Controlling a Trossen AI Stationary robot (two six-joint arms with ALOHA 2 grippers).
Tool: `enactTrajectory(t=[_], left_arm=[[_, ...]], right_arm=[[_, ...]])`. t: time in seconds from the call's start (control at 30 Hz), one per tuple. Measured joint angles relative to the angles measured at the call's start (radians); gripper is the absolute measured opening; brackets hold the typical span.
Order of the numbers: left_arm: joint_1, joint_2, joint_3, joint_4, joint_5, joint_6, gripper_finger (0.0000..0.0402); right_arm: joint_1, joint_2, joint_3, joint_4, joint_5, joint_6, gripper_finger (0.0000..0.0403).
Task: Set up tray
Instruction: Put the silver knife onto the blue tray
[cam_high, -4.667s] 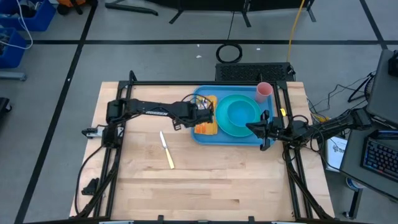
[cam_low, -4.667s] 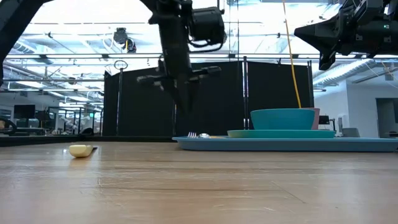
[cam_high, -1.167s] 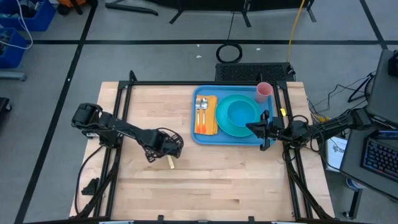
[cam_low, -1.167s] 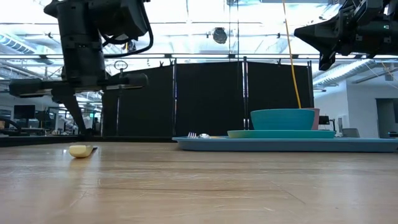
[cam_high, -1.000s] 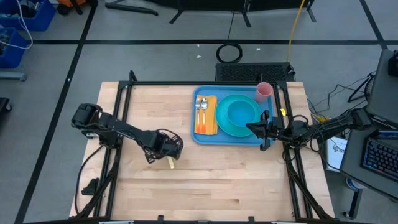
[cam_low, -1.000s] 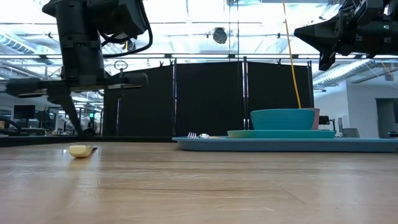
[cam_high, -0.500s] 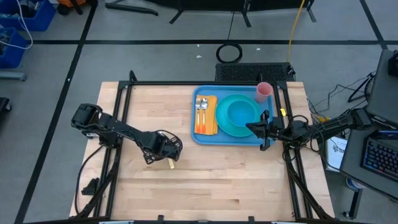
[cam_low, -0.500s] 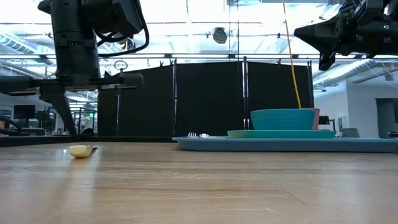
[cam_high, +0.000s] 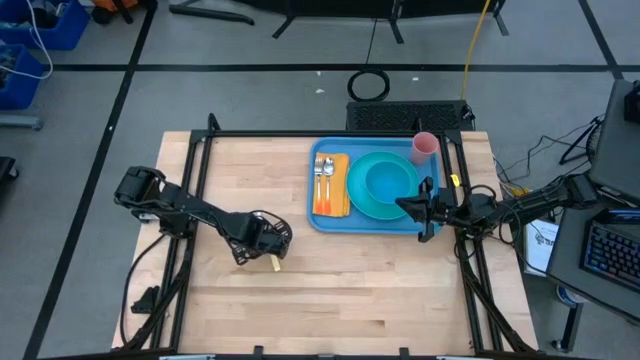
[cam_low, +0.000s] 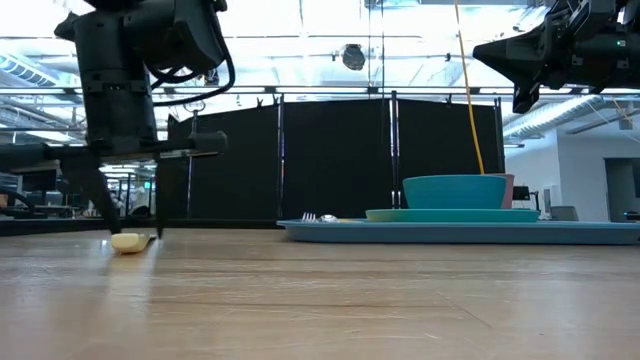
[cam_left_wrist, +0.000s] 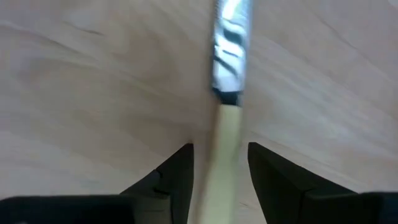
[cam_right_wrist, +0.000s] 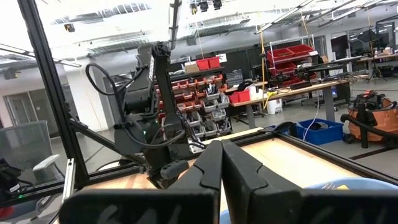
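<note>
on the wooden table (cam_high: 380, 290), toward its far right part, the tray (cam_high: 326, 222) lies flat, a blue rectangle with a raised rim, and in the low view it shows as a long thin blue slab (cam_low: 460, 231) resting on the wood. inside it a round turquoise plate (cam_high: 360, 203) carries a turquoise bowl (cam_high: 390, 180), and at the tray's left end an orange napkin (cam_high: 335, 205) holds a fork (cam_high: 319, 175) and a spoon (cam_high: 329, 173) side by side. a pink cup (cam_high: 424, 146) stands at the tray's far right corner. well apart from the tray, on the left half of the table, the left gripper (cam_high: 262, 243) is down low over a knife (cam_high: 273, 262) with a pale yellow handle; only the near end of that handle sticks out from under the arm in the high view. in the left wrist view the 2 dark fingers (cam_left_wrist: 176, 179) stand apart with the knife handle (cam_left_wrist: 225, 149) lying in the gap between them and the shiny blade (cam_left_wrist: 230, 40) running on ahead; whether the pads already touch the handle cannot be told. the low view shows the left gripper (cam_low: 125, 235) with its fingertips reaching the table on either side of the yellow handle (cam_low: 130, 242). the right gripper (cam_high: 414, 206) waits at the tray's right edge, raised above the table as the low view shows (cam_low: 520, 95), and in the right wrist view its 2 fingers (cam_right_wrist: 208, 168) are pressed together with nothing between them.
</note>
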Motion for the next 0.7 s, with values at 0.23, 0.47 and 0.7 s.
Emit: enactTrajectory(t=[0.23, 0.47, 0.7], left_arm=[[0.014, -0.004, -0.032, 0.085, -0.001, 0.007, 0.0154], [0.015, -0.003, -0.032, 0.079, 0.004, 0.006, 0.0154], [0.014, -0.002, -0.033, 0.068, 0.005, 0.008, 0.0096]], right_arm=[[0.000, 0.000, 0.000, 0.000, 0.000, 0.000, 0.0000], [0.000, 0.000, 0.000, 0.000, 0.000, 0.000, 0.0000], [0.000, 0.000, 0.000, 0.000, 0.000, 0.000, 0.0000]])
